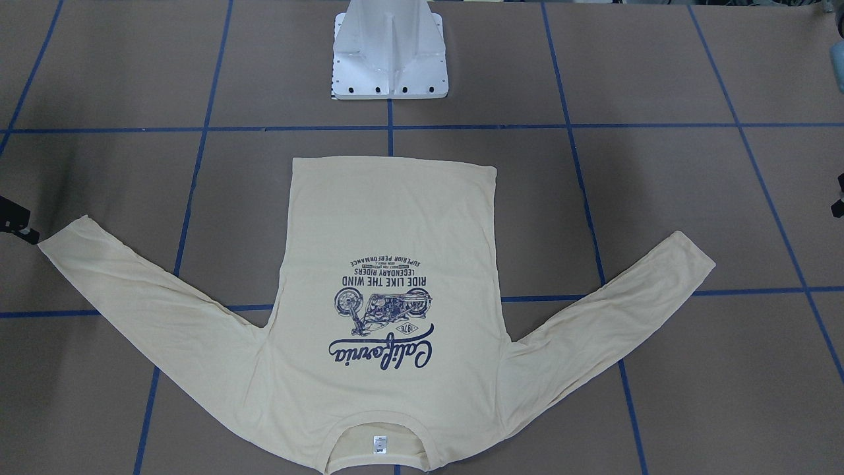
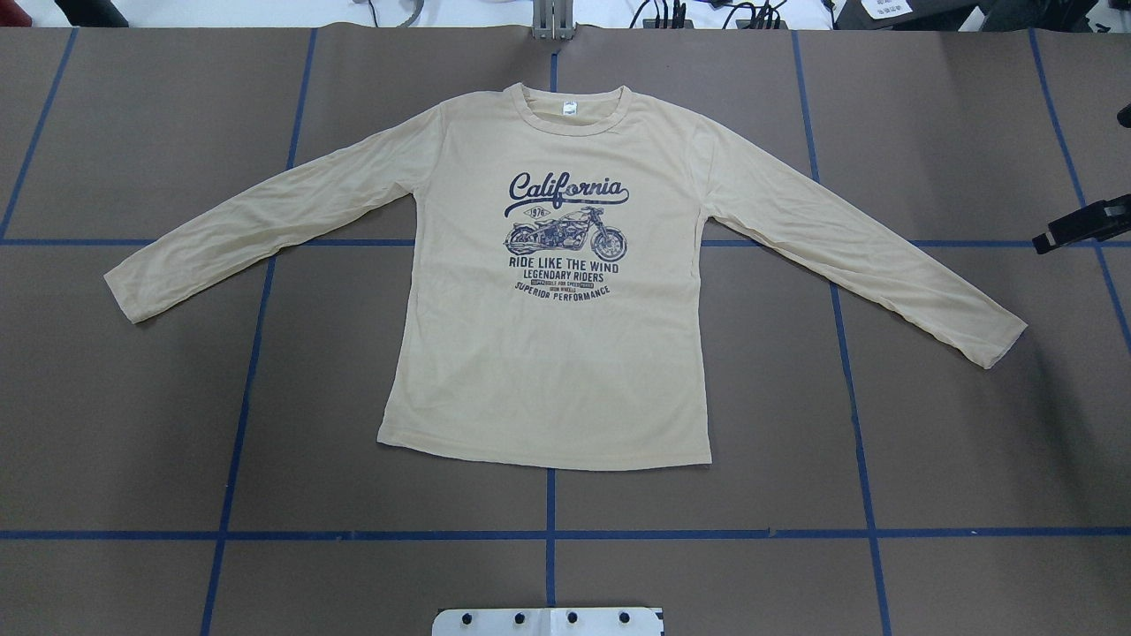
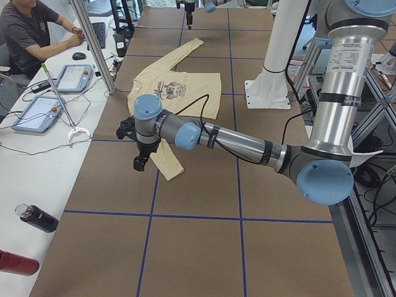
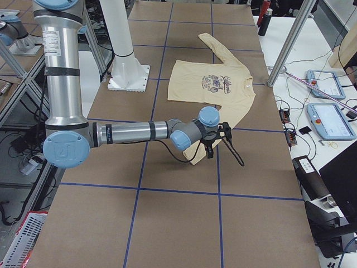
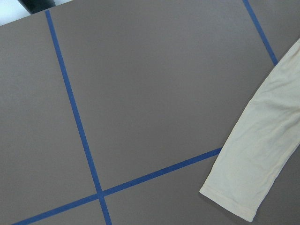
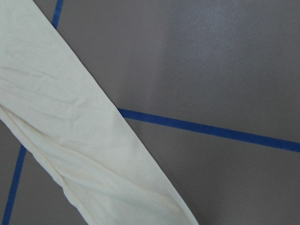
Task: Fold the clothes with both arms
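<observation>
T-shirt point(image 2: 548, 353) flat, print up, mid-counter point(image 2: 177, 424); hem toward robot-side edge, sleeves point(image 2: 265, 212) splayed toward counter ends. Nothing folded yet: opening step. Left claw point(image 3: 140, 159) and right claw point(image 4: 211, 149) hover near sleeve ends; apart or together, cannot tell. Next, likely: descend, pinch cuffs point(image 5: 229, 201), sweep sleeves inward.

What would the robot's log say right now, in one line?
shirt: flat, print up, unfolded | left gripper: by one cuff, empty | right gripper: by other sleeve, empty | fold: not started

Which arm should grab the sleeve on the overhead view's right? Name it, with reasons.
Right. The right end effector hangs near the cuff of that sleeve; the left end effector is far off, by the opposite cuff.
</observation>
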Robot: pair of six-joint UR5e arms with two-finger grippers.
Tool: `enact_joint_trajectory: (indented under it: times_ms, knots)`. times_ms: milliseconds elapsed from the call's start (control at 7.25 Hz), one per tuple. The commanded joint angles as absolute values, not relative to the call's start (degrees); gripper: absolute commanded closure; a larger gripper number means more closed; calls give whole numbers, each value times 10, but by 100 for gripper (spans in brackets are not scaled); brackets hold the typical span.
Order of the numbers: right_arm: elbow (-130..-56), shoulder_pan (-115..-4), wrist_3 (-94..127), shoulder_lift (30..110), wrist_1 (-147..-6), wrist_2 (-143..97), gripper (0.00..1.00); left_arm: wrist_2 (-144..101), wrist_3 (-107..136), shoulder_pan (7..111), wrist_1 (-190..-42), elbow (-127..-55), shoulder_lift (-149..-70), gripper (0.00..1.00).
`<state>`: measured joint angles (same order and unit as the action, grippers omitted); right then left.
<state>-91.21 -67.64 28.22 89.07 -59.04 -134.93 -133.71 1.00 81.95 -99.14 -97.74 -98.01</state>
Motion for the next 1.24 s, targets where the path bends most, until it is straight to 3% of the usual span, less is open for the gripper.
enact_joint_trajectory:
  times_ms: [0, 1103]
  knots:
    - [-911, -627, 339, 897, -568, -1272, 0, -1337, 10, 809, -993, -980, -980, 0]
    - [-902, -570, 340, 940, -570, -1259, 0, -1338, 11, 809, -1009, -985, -979, 0]
